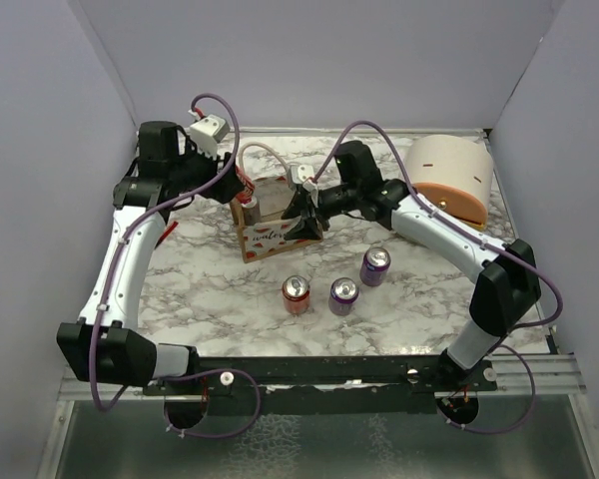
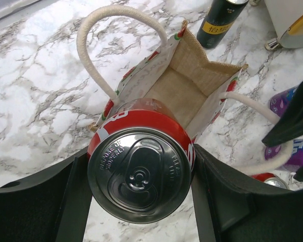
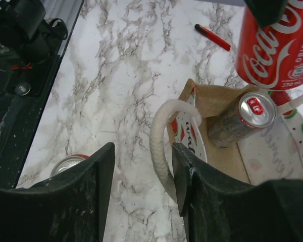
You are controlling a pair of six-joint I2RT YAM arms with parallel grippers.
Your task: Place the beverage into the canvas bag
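Beverage: red Coca-Cola can [image 2: 141, 171], tilted, its pull-tab end facing the left wrist camera, held in the air over the bag's open mouth and not inside it.
Left claw [image 2: 141, 194]: closed on the can, 1 finger pressed to each side.
Canvas bag [image 1: 277, 237]: small tan tote standing upright on the bench [image 1: 210, 299], mouth open, woven lining visible down to its floor; the white panel with watermelon slices faces the arm bases.
Right claw [image 3: 141, 166]: fingers parted, set around the rope handle [image 3: 159, 136] on the bag's right side; the rope lies against 1 finger and apart from the other.
Second handle [image 2: 116, 25]: arches free on the bag's opposite side.
Dark can [image 2: 219, 20]: slim, with a yellow label band, standing on the marble just beside the bag, outside it.
Loose cans: 3 upright in front of the bag, 1 orange-red can [image 1: 296, 293] and 2 purple cans [image 1: 342, 296] [image 1: 375, 266].
Domed container [image 1: 449, 175]: peach and cream, at the far right, well apart from the bag.
Red marker [image 3: 212, 37]: lying flat on the marble.
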